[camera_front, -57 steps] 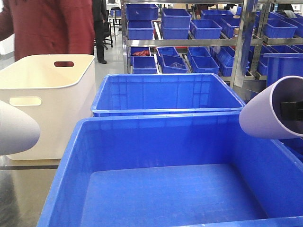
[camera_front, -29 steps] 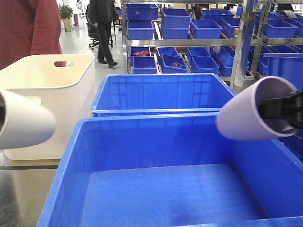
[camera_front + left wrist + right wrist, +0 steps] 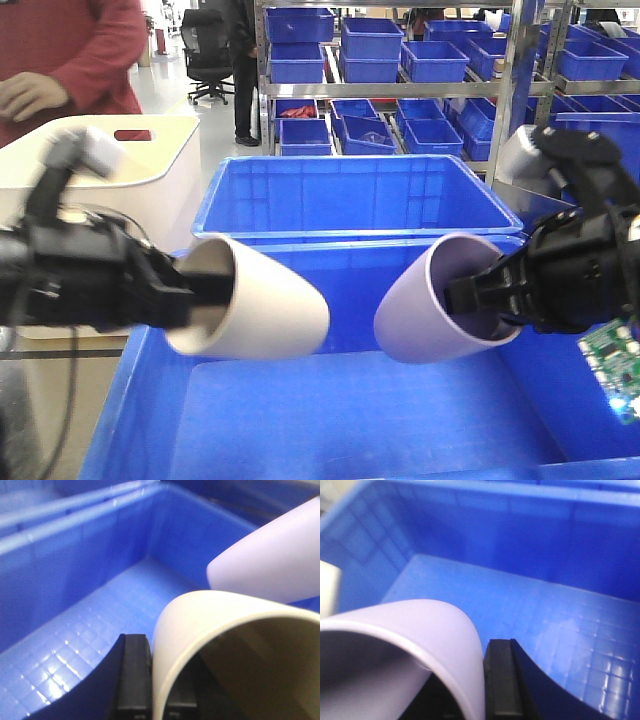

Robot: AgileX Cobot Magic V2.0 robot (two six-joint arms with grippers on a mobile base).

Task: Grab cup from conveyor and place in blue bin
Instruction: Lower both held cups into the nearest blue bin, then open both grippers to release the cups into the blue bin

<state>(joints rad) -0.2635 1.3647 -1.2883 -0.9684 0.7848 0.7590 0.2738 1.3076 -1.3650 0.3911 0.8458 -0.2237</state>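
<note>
Blue plastic nearest us: the blue bin (image 3: 130, 400) fills the foreground, and both cups hang over it, so we read this as the drop step. The left gripper (image 3: 205, 290) is clamped on the rim wall of the cream cup (image 3: 265, 312), one finger (image 3: 135, 675) outside and one inside. That cup lies on its side with its base pointing right. The right gripper (image 3: 482, 295) pinches the lilac cup (image 3: 430, 318) the same way, base pointing left. The bases are near each other, apparently apart. Both arms reach in from the sides with wrists roughly level, low enough for a short fall, we judge. The conveyor is not in view. Farther back are a second blue crate (image 3: 350, 195), a cream-white tub (image 3: 175, 180) far left, shelf bins (image 3: 370, 45) and a person in red (image 3: 70, 50).
</note>
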